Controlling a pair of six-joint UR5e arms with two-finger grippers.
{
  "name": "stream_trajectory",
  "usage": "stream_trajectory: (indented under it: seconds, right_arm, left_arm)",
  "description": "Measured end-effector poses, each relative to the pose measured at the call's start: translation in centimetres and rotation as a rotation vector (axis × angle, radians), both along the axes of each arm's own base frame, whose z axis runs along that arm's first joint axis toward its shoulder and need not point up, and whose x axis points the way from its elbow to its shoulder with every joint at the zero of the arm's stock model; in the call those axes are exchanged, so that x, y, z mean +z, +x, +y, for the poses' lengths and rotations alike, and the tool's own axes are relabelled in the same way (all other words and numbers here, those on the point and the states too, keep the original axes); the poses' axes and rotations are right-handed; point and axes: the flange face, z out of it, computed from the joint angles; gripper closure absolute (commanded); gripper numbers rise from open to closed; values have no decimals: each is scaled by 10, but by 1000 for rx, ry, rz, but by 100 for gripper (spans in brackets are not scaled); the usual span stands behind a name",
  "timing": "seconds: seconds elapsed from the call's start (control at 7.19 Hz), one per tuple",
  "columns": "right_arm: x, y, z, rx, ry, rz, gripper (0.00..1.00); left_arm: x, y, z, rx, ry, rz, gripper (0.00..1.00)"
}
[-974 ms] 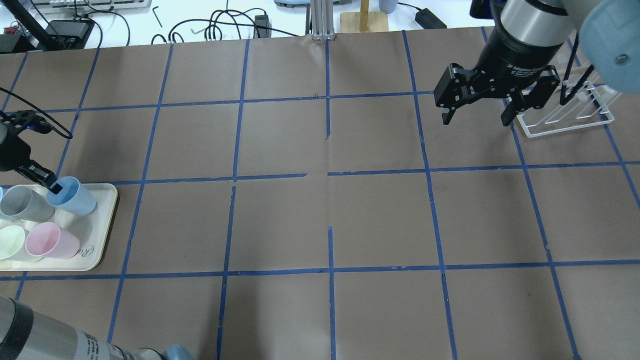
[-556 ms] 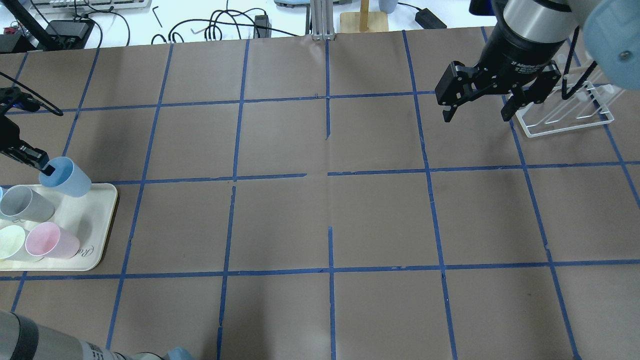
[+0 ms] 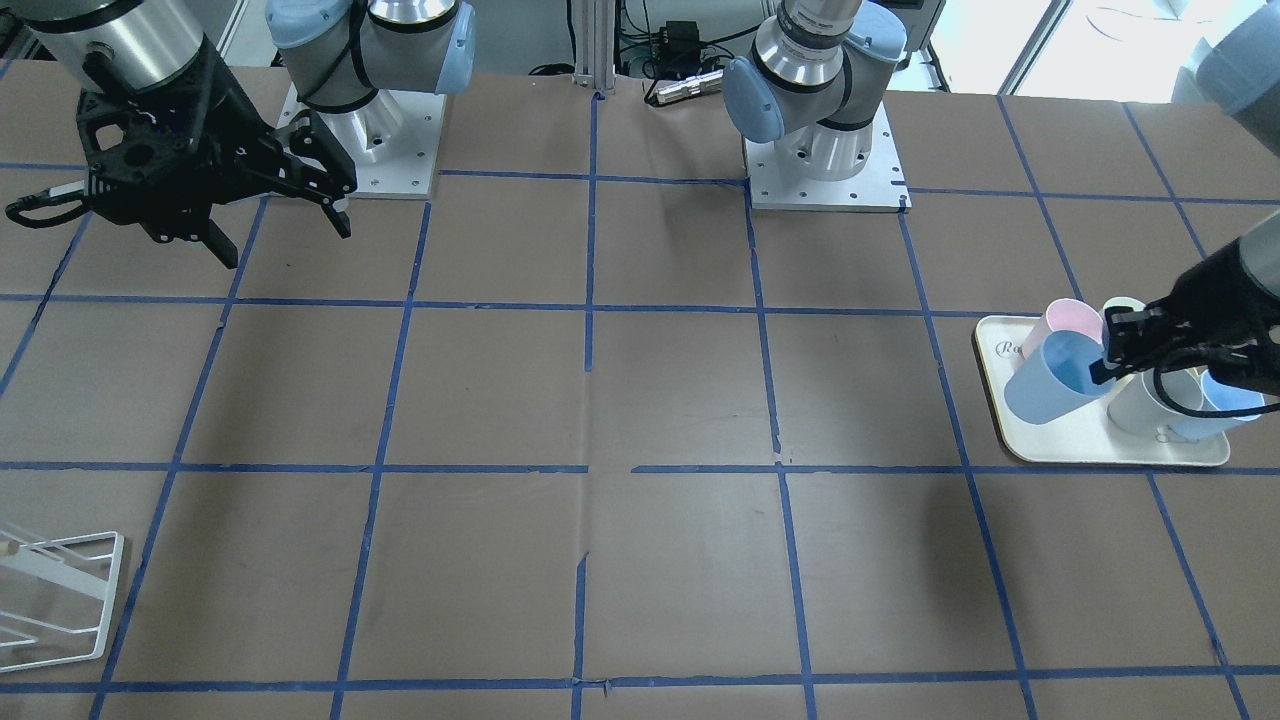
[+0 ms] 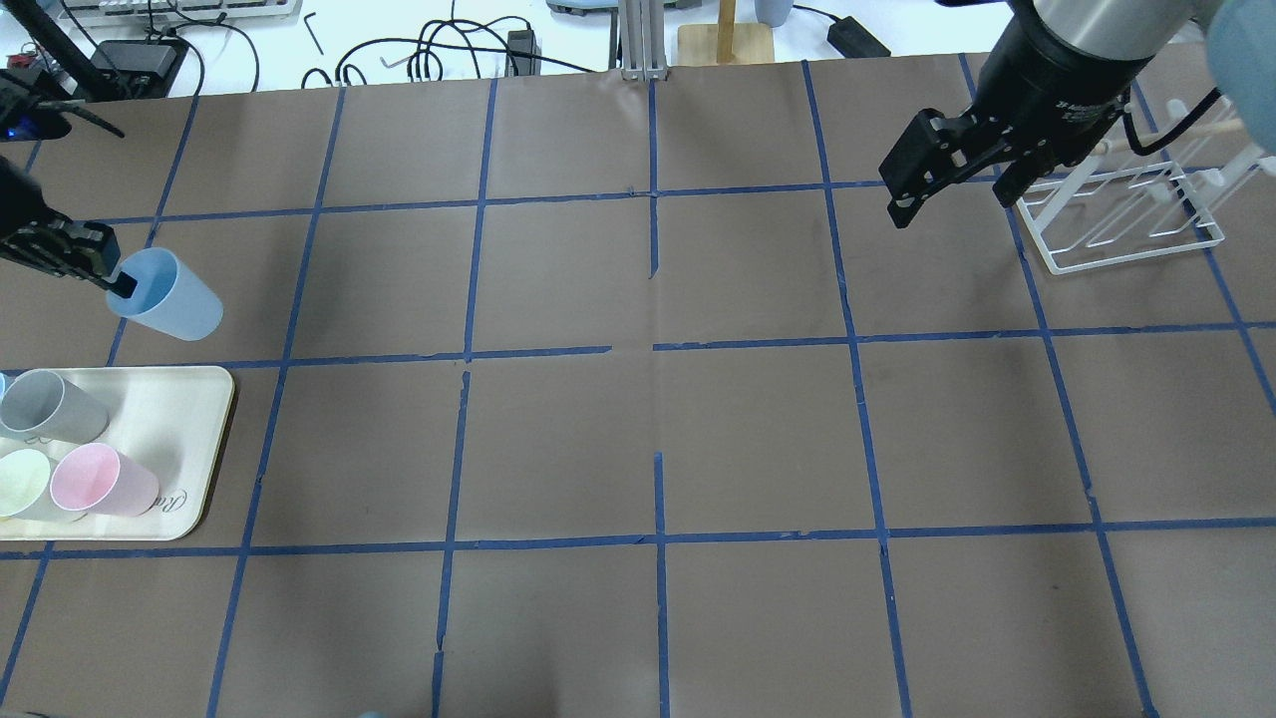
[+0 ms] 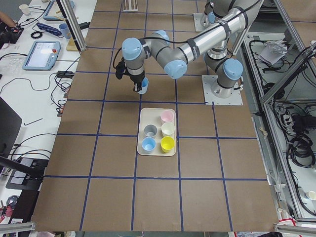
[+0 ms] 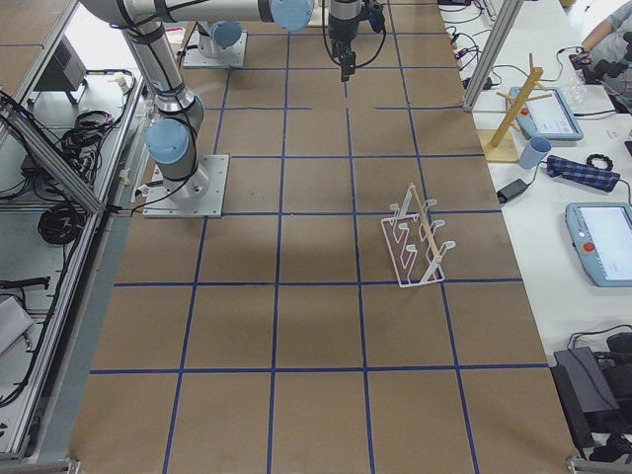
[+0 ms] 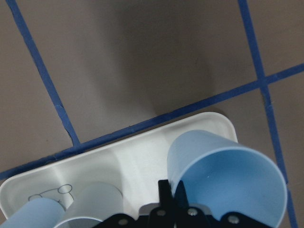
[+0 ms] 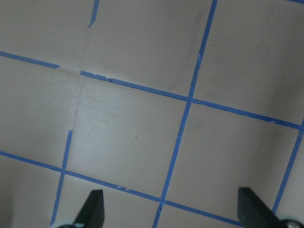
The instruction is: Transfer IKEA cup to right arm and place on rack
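Observation:
My left gripper (image 4: pixel 115 282) is shut on the rim of the pale blue IKEA cup (image 4: pixel 167 296) and holds it tilted in the air, past the far edge of the cream tray (image 4: pixel 194 439). The held cup also shows in the front view (image 3: pixel 1052 380) and in the left wrist view (image 7: pixel 228 173), where one finger (image 7: pixel 165 192) sits inside the rim. My right gripper (image 4: pixel 952 199) is open and empty, hanging above the table beside the white wire rack (image 4: pixel 1126 214). In the right wrist view its fingertips (image 8: pixel 94 204) stand wide apart over bare paper.
The tray holds a grey cup (image 4: pixel 50 404), a pink cup (image 4: pixel 100 479), a pale yellow-green cup (image 4: pixel 22 484) and a second blue cup (image 3: pixel 1225 400). Brown paper with a blue tape grid covers the table. Cables and a wooden stand (image 4: pixel 726 40) lie beyond the far edge.
My left gripper has lifted the blue cup off the tray and carried it away from the tray towards the far side. My right gripper has shifted slightly towards the far edge.

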Motion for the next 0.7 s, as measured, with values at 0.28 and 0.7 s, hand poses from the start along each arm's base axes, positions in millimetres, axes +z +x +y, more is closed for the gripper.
stream_trajectory:
  seconds: [0.28,0.7]
  right_arm:
    - [26,-7,2,66,-85,-117,0]
    - [67,6,12,240,-238,-285,0]
  left_arm:
    - [15,-86,-5,67,-8,62,100]
    - [16,-203,-7,104,22,183,100]
